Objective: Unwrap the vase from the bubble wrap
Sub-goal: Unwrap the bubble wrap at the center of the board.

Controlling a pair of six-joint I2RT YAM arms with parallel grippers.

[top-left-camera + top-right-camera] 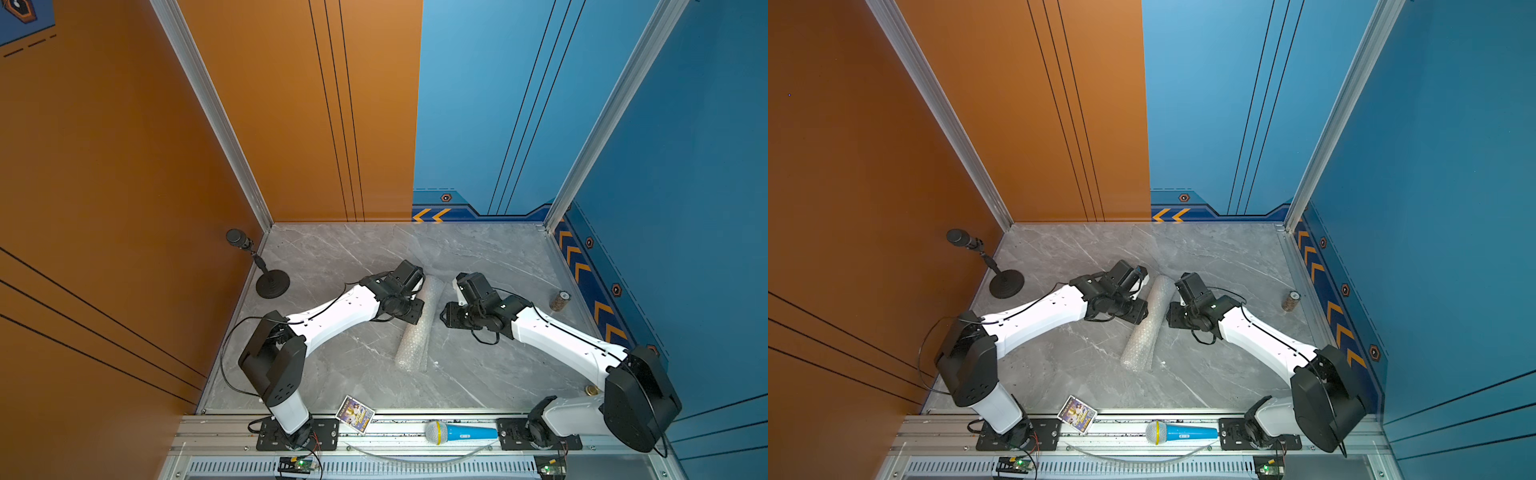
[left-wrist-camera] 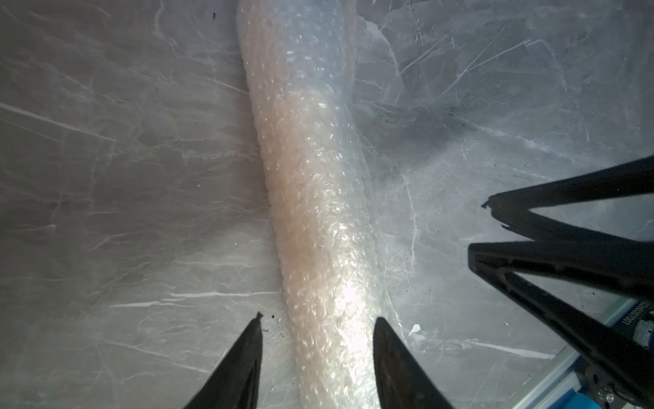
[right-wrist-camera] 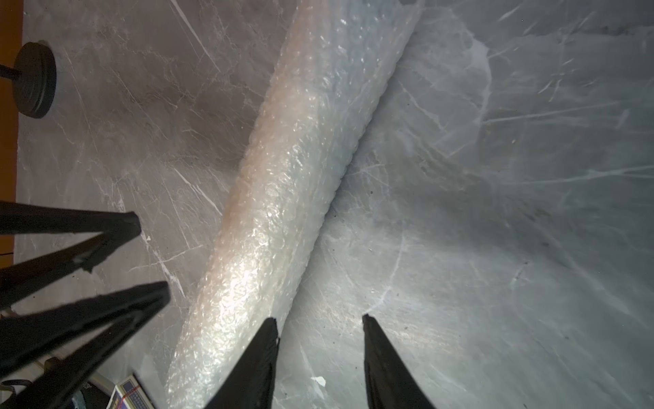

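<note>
Top views, near to far: what is the task status?
Reply: Nearest, the blue toy microphone (image 1: 461, 432) lies on the rail (image 1: 395, 434), not involved. Beyond it, the bubble wrap (image 1: 413, 332) lies on the table (image 1: 332, 374) as a closed, slanted roll. No vase is visible; it is judged to be inside the roll.
Query: Finger state at the roll's far half?
Reply: Left gripper (image 2: 317, 317): fingers apart, straddling the roll. Contact appears absent, though the blurred wrist view cannot confirm it. Right gripper (image 3: 318, 317): fingers apart at the roll's edge, one over the roll and one over the bare table. Nothing is clamped.
Query: Work remaining?
Reply: Judged nearly all. No turn is unrolled. Seize outer edge, restrain roll, unroll fully, expose vase.
</note>
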